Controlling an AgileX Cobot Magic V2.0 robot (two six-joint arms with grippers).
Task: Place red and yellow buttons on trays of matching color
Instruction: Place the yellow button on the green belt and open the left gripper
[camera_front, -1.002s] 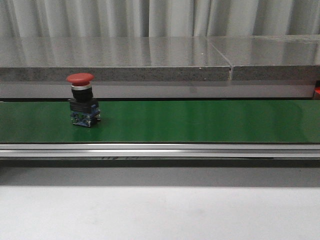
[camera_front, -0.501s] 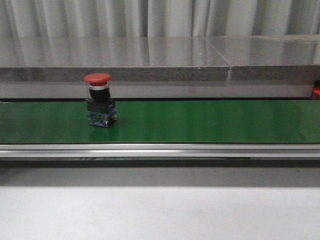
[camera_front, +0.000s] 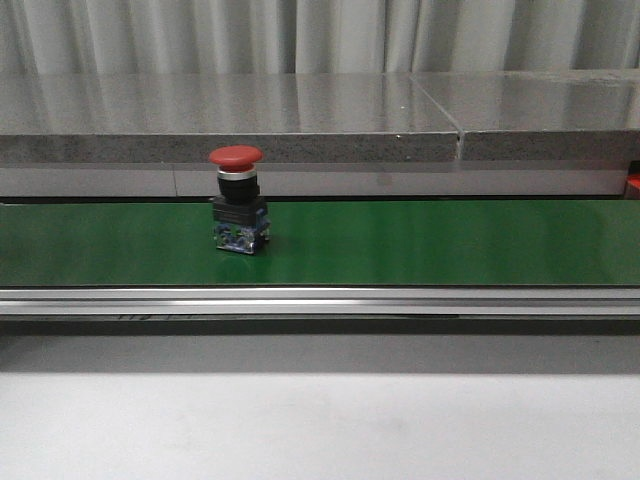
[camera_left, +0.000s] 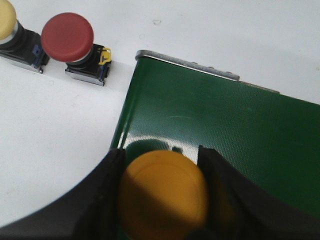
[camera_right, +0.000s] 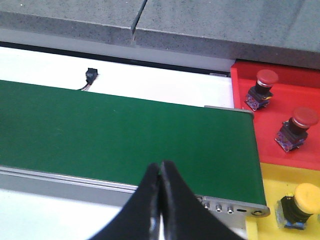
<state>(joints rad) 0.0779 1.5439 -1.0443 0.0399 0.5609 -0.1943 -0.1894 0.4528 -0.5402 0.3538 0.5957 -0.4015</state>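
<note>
Red button (camera_front: 238, 203) standing upright on green belt (camera_front: 420, 240). Left hand (camera_left: 162, 197) pinching yellow button (camera_left: 164, 192) over belt end: set down gently, upright. Right hand (camera_right: 160, 172) pressed together, waiting near red tray (camera_right: 240, 82).

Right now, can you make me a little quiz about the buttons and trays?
1. True or false: the left gripper holds a yellow button.
2. How many red buttons sit in the red tray? A) one B) two C) four
3. Fill in: the red button on the belt stands ____.

Key: 1 true. 2 B. 3 upright.
</note>
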